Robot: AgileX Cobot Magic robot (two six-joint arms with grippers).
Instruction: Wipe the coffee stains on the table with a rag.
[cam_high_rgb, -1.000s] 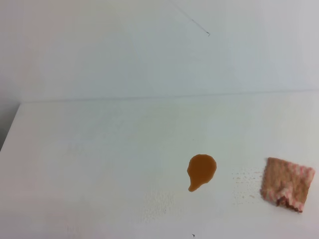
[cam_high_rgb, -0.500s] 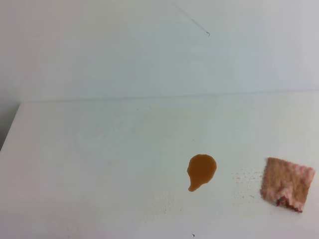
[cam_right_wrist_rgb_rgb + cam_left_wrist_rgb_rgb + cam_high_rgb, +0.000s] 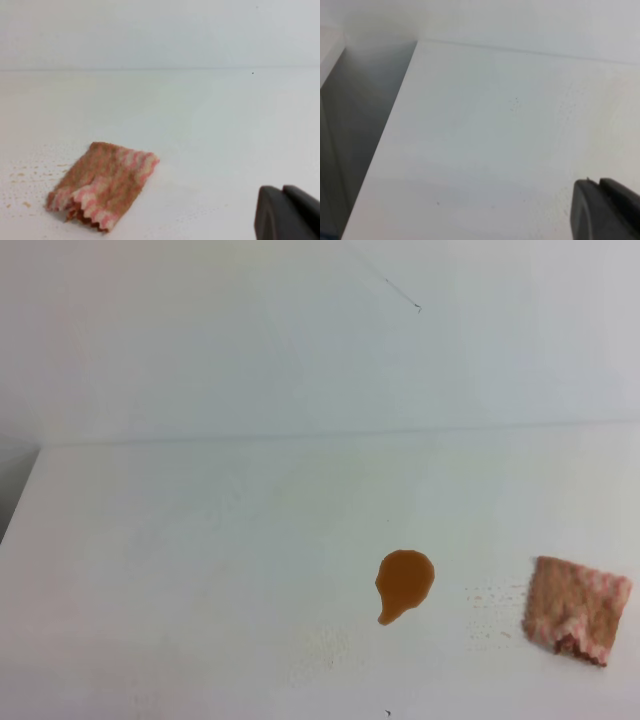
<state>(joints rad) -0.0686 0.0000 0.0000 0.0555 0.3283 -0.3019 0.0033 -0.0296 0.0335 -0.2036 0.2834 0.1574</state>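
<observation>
Plainly, the rag [image 3: 577, 610] lay flat on the table [image 3: 200, 570] at the right, well apart from the stain [image 3: 404, 583] to its left. From the right wrist view the rag [image 3: 102, 184] sat ahead and left of the right gripper [image 3: 287, 212], making that arm the nearer one. Whether either gripper was open could not be told; the left gripper [image 3: 605, 207] faced bare tabletop.
</observation>
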